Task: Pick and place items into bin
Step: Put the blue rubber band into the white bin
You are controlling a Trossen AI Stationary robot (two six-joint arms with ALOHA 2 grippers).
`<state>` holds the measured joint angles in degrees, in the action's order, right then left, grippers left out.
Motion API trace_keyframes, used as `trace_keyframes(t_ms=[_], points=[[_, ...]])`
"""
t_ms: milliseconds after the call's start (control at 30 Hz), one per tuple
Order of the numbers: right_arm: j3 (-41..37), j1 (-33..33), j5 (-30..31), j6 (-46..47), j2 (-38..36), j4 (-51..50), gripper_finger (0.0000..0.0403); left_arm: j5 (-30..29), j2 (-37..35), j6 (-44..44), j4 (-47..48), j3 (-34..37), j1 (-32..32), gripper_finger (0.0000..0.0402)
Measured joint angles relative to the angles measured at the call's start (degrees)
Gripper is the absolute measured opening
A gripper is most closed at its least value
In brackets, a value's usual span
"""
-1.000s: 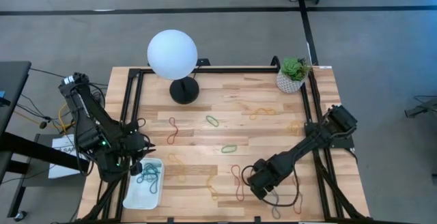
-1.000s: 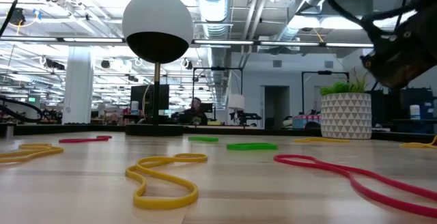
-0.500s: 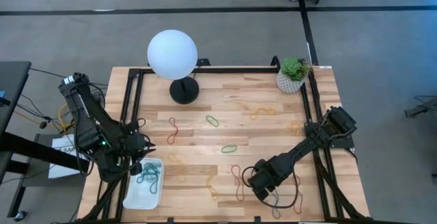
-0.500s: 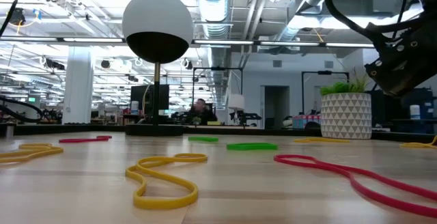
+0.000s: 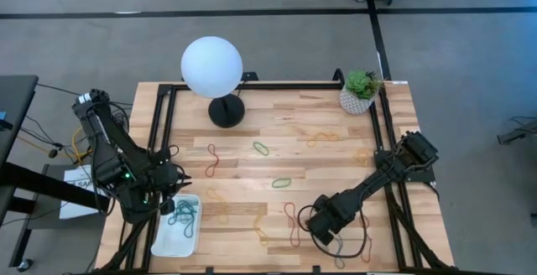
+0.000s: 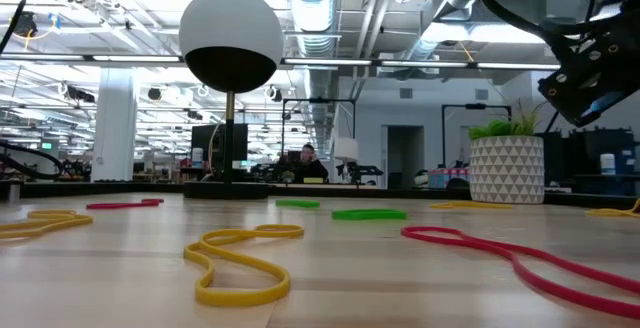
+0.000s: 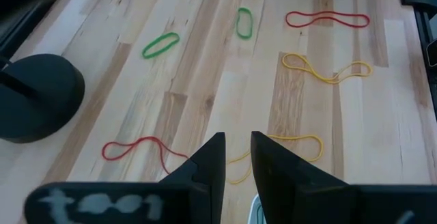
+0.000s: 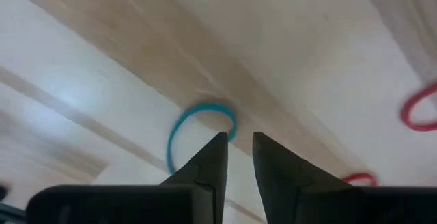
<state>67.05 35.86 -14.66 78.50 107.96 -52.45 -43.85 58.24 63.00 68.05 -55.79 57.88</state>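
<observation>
Right arm's the only thing that's budged; in the low view its wrist has crept up and off toward the picture's edge over the last second, while the left arm hasn't shifted at all.

Right gripper point(image 5: 314, 225) is low over the near part of the table point(image 5: 336, 162), fingers only a narrow slot apart, nothing between them; just past the tips lies a blue-grey band point(image 8: 199, 130), and it looks free, not pinched.

Left gripper point(image 5: 170, 203) hangs at the far end of the bin point(image 5: 163, 240), also narrow, also empty; the bin already has a tangle of bands in it point(image 5: 184, 216).

Other red, green and yellow bands are strewn across the table.

My guess on handling: featherweight, floppy, lying dead flat, so they'll squirm; I'd pinch across one strand of the loop, pressing into the wood.
</observation>
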Motion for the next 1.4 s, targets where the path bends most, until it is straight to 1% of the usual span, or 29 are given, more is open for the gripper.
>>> trace_keyframes(t_ms=[100,333,600,800,1100,1200,1333,1400], points=[[0.0,0.52,-0.08,0.98,0.09,-0.96,0.0065,-0.03,0.0,0.0,0.0,0.0,0.01,0.0061],[0.02,1.29,-0.26,0.98,0.15,4.36,0.0065,-0.07,0.0,-0.02,0.0,0.0,-0.01,0.0061],[-1.23,1.27,-0.3,1.09,0.15,2.72,0.0065,-0.12,-0.02,0.0,0.0,0.0,-0.01,0.0061],[-2.03,1.27,-0.19,1.14,0.15,5.47,0.0065,-0.12,-0.01,0.02,0.0,0.0,-0.02,0.0061],[-2.03,1.4,3.24,2.03,0.12,5.29,0.0064,-0.12,0.0,0.04,0.0,0.0,0.0,0.0061],[-2.72,1.79,4.25,2.59,-0.11,6.04,0.0054,-0.14,-0.02,0.05,-0.04,0.07,-0.02,0.0061],[-6.4,1.73,3.79,4.0,-0.69,10.86,0.0014,-0.39,-0.01,0.04,-0.03,1.13,-0.01,0.0061],[-6.93,1.59,3.36,3.15,-0.74,11.84,0.0006,-0.45,-0.02,0.04,-0.06,1.74,-0.02,0.0061]])
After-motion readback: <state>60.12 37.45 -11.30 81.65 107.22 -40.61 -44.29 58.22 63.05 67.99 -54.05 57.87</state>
